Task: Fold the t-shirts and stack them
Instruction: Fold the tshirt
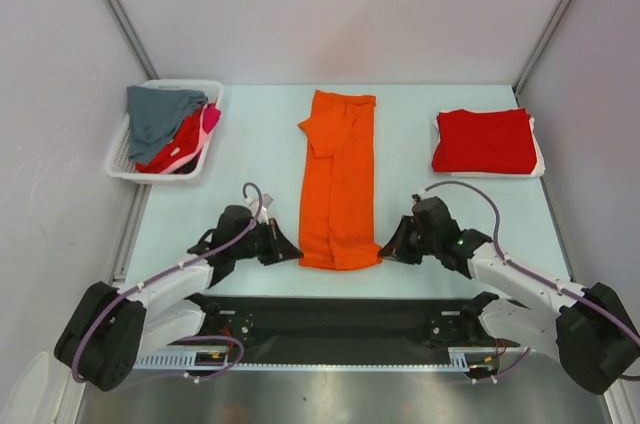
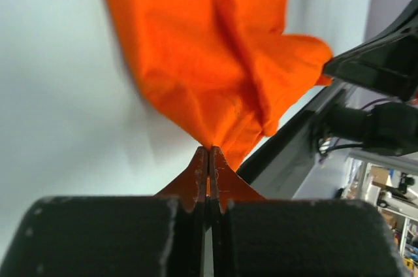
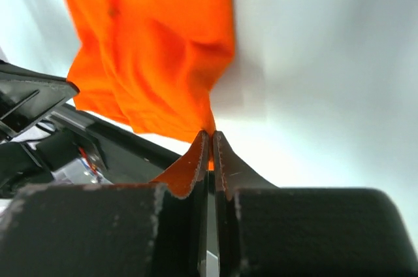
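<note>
1. Down the middle of the desk (image 1: pixel 250 144), the orange t-shirt (image 1: pixel 338 184) is lying as a long narrow strip, its long axis running straight away from the arm bases toward the far wall.
2. The left fingers (image 2: pixel 196 176) are pinching the near left corner of its hem, closed tight on the cloth. The left wrist view is showing orange fabric bunching out from between the tips.
3. The right fingers (image 3: pixel 191 166) are doing the same at the near right corner, closed on the hem.
4. Each arm is sitting nearest its own corner, with the rest of the shirt stretching away beyond the tips. The coming move is probably calling for both corners to travel together along that long axis toward the collar end, folding the strip in half.
5. Off to the far right, a folded red t-shirt (image 1: pixel 485 141) is lying as the likely stack. At far left, a white basket (image 1: pixel 118 166) is holding more tees (image 1: pixel 165 124).
</note>
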Controlling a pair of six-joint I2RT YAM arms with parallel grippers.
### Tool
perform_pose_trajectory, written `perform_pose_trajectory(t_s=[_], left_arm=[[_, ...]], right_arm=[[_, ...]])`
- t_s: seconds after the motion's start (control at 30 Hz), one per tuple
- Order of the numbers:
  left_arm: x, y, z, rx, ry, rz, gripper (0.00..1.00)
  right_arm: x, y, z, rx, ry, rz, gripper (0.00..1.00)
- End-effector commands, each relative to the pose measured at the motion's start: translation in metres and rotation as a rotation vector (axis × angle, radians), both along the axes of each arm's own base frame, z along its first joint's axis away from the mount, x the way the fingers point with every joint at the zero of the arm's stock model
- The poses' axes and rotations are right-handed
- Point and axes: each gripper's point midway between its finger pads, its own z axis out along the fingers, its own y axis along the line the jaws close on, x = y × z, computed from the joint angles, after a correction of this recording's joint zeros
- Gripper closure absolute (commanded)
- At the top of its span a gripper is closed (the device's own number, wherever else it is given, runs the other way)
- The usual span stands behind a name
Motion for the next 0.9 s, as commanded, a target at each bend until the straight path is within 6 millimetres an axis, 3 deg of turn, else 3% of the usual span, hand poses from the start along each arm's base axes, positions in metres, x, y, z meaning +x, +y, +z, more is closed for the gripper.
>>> perform_pose_trajectory(t_s=[0.0, 0.23, 0.33, 0.4, 0.43, 0.57, 0.6, 0.63, 0.7, 0.77, 0.87], left_arm=[[0.029, -0.018, 0.051, -0.143, -0.07, -0.011, 1.0], [0.071, -0.018, 0.079, -0.197, -0.107, 0.032, 1.0], [0.094, -0.017, 0.091, -0.219, -0.122, 0.062, 1.0], [0.115, -0.019, 0.107, -0.224, -0.156, 0.077, 1.0], [0.128, -0.021, 0.113, -0.223, -0.167, 0.088, 1.0], [0.169, -0.013, 0.112, -0.202, -0.185, 0.194, 1.0], [0.178, -0.01, 0.112, -0.206, -0.187, 0.239, 0.99], [0.187, -0.009, 0.115, -0.219, -0.209, 0.26, 1.0], [0.204, -0.006, 0.11, -0.225, -0.2, 0.299, 1.0], [0.224, -0.005, 0.107, -0.21, -0.207, 0.33, 1.0], [0.243, -0.009, 0.099, -0.212, -0.185, 0.338, 1.0]], right_arm=[[0.018, 0.008, 0.029, 0.025, -0.061, 0.052, 1.0], [0.06, 0.016, 0.051, 0.019, -0.114, 0.063, 1.0], [0.083, 0.018, 0.054, 0.033, -0.119, 0.044, 1.0], [0.106, 0.02, 0.072, 0.05, -0.146, 0.021, 1.0], [0.113, 0.02, 0.064, 0.032, -0.119, 0.016, 1.0], [0.151, 0.018, 0.067, 0.011, -0.125, -0.02, 1.0], [0.165, 0.019, 0.077, 0.019, -0.149, -0.031, 1.0], [0.173, 0.017, 0.061, 0.001, -0.106, -0.039, 1.0], [0.191, 0.016, 0.062, 0.007, -0.106, -0.051, 1.0], [0.202, 0.017, 0.048, 0.004, -0.069, -0.058, 1.0], [0.223, 0.016, 0.046, 0.009, -0.064, -0.078, 1.0]])
